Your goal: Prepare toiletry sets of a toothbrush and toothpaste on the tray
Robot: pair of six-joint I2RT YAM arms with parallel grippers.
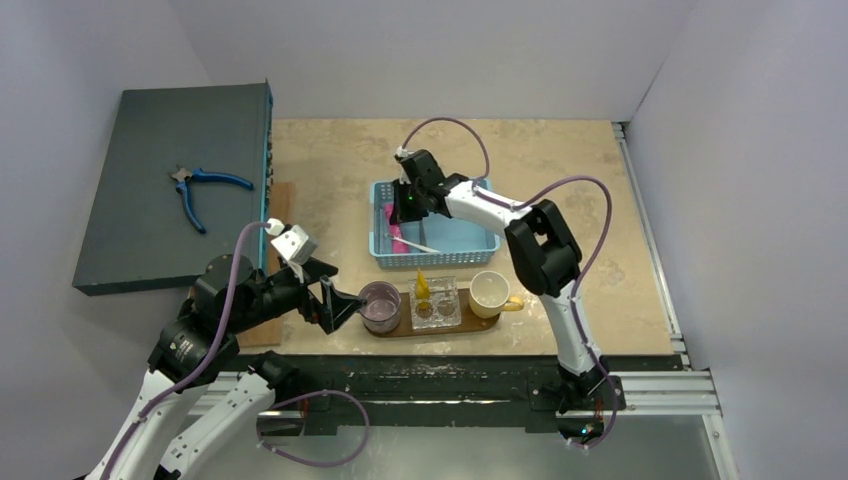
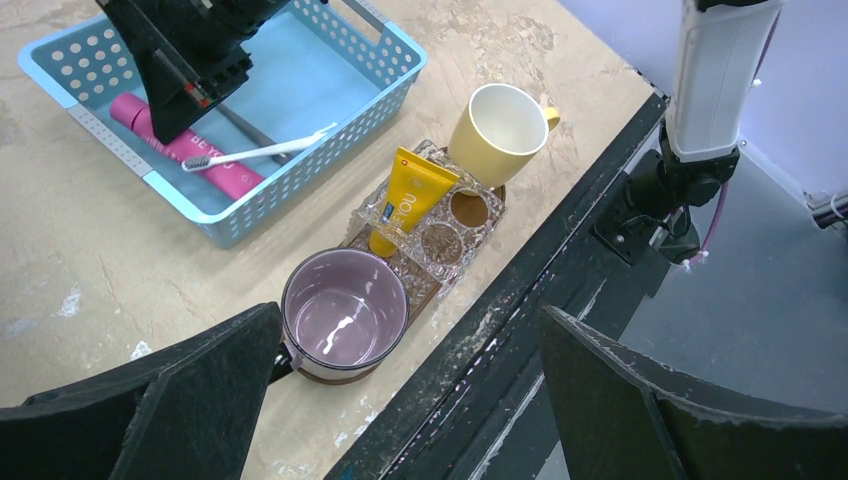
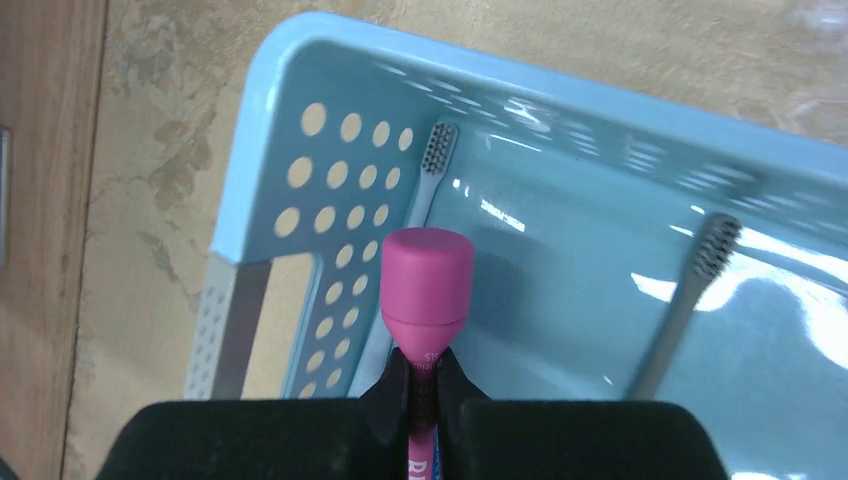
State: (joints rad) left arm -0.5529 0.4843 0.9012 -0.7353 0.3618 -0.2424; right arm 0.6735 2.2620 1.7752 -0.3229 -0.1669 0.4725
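Note:
The dark brown tray (image 1: 452,327) lies near the table's front edge and carries a clear glass holder (image 1: 437,303). The yellow toothpaste (image 1: 422,287) stands in that holder and shows in the left wrist view (image 2: 405,195). My right gripper (image 1: 405,207) reaches into the blue basket (image 1: 470,243) and is shut (image 3: 428,385) on the pink toothpaste (image 3: 428,275) just behind its cap. The pale toothbrush (image 2: 260,152) lies in the basket across the pink tube (image 2: 190,150); its head shows in the left wrist view. My left gripper (image 1: 335,300) is open and empty beside the purple mug.
A purple mug (image 2: 343,315) and a yellow cup (image 2: 500,120) stand at the two ends of the tray. A dark grey toothbrush (image 3: 690,290) also lies in the basket. Blue-handled pliers (image 1: 200,190) lie on a dark slab at the far left. The table's black front rail (image 2: 520,300) runs below the tray.

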